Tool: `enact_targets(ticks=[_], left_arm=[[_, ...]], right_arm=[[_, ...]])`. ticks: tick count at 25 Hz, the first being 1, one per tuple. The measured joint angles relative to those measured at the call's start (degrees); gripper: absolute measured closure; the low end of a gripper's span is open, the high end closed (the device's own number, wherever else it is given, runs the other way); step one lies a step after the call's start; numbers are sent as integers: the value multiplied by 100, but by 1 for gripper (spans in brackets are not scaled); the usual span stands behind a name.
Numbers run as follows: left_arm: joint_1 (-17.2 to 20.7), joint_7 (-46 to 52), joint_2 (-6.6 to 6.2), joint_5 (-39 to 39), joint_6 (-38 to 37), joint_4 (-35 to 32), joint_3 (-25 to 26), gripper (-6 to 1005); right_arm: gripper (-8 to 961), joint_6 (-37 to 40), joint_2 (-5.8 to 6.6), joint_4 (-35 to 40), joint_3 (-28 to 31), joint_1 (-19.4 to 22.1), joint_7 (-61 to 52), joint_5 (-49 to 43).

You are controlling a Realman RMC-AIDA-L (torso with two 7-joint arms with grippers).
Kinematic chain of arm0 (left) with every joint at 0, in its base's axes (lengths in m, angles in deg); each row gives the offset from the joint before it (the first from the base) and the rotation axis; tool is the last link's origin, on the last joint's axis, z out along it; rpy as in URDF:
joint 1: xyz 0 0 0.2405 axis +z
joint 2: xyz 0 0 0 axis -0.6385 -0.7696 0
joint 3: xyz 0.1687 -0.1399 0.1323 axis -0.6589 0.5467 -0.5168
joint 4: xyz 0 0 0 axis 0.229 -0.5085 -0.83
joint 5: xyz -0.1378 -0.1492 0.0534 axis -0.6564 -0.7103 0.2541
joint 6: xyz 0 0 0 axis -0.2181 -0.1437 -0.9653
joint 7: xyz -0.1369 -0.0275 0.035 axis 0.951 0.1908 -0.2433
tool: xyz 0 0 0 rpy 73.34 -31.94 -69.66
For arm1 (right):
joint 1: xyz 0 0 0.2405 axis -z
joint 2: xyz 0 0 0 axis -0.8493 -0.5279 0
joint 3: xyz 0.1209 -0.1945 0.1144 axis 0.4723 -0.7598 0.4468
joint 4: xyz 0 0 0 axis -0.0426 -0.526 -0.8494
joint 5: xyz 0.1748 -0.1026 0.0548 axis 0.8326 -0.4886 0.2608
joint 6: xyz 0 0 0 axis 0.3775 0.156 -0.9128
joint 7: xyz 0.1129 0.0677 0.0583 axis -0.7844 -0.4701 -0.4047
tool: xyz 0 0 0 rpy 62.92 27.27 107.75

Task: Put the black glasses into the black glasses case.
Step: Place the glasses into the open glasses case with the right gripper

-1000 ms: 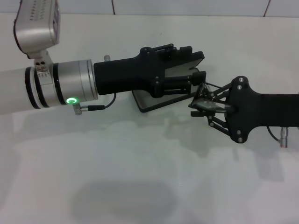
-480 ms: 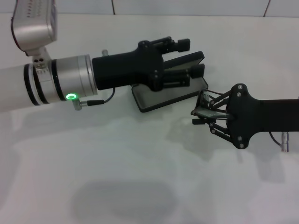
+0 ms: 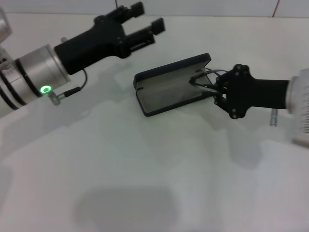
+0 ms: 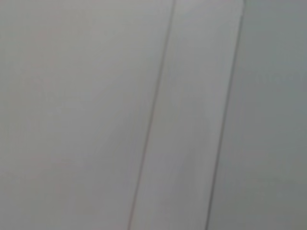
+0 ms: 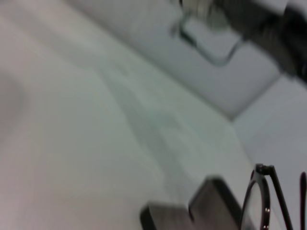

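The oblong black hard clamshell glasses case (image 3: 171,87) lies open on the white bench (image 3: 145,159), grey lining up. The thin black wire-frame glasses (image 3: 205,79) sit raised at its right end, over the lining.

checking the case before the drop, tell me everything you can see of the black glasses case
The black glasses case is an oblong hard clamshell with rounded corners, lying open on the white table, grey lining up, lid raised along its far side. The black glasses, held by the right gripper, hang over its right end. The left gripper is well clear, up and to the left.
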Motion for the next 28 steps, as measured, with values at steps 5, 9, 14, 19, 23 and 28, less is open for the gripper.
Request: enact_targets(ticks=[5,9,14,19,23,28], left_arm=[[75,14,17,-134,141,0,-1,185],[11,32,22,-147,310,-26,0,185],[-65,4,43,-124,372,-41,-10,185],[-116,4,51,-98,435,-41,-11,185],[-117,5,56,-94,444,-40,-11,186],[-125,5,56,-92,444,-99,-11,186]], right_arm=[[891,-1322,-15,210,-973,19,-117,-110],[890,-1841,-12,210,-1411,-74,-113,-117],[889,-2536,-35,26,-2022,-310,-77,-119],[888,-2794,-39,-173,-2277,-537,-69,-122],[887,-3008,-40,-326,-2383,-689,-69,-123],[885,-3578,-40,-532,-2706,-891,-119,-73]])
